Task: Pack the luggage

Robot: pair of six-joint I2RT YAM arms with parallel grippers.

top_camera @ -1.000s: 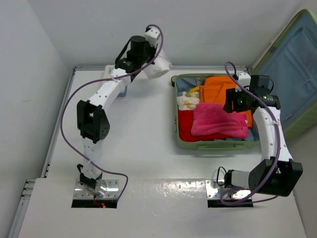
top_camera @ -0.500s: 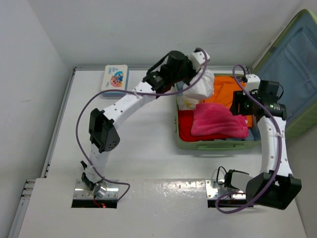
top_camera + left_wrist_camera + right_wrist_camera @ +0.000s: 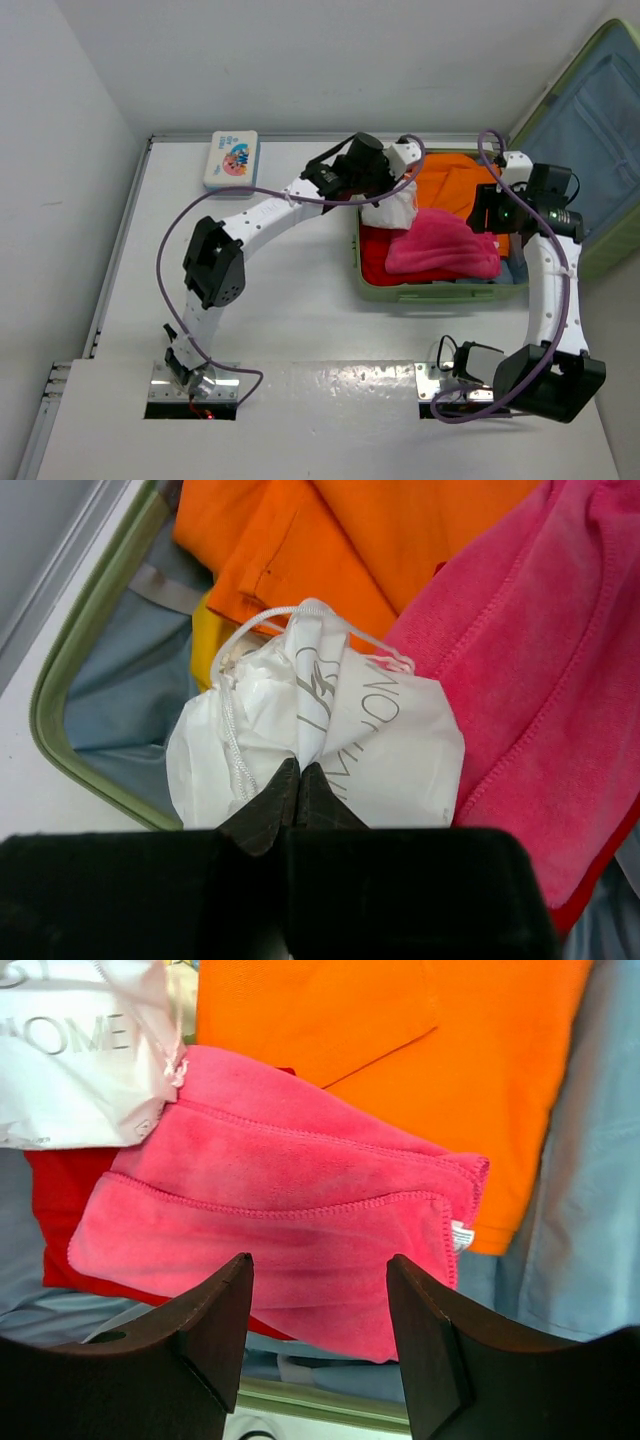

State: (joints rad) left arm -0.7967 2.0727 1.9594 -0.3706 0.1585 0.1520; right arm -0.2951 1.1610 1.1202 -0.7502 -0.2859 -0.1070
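Observation:
The luggage (image 3: 436,293) lies open at the table's right, its green rim (image 3: 58,712) around blue lining. It holds an orange garment (image 3: 450,182), a pink towel (image 3: 445,250) and a red cloth (image 3: 375,255). My left gripper (image 3: 300,766) is shut on the gathered top of a white drawstring bag (image 3: 385,745). The bag (image 3: 396,210) hangs in the suitcase's left rear part, touching the pink towel (image 3: 560,680). My right gripper (image 3: 320,1272) stands open just above the pink towel (image 3: 290,1190), with nothing between its fingers.
A white-and-blue printed box (image 3: 231,158) lies at the table's back left. The suitcase lid (image 3: 590,125) stands upright at the far right, close behind my right arm. A wall runs along the back edge.
My left arm swung right from the table's back left with the white bag, then lowered it into the suitcase. The printed box came into view. My right gripper drew slightly to the right.

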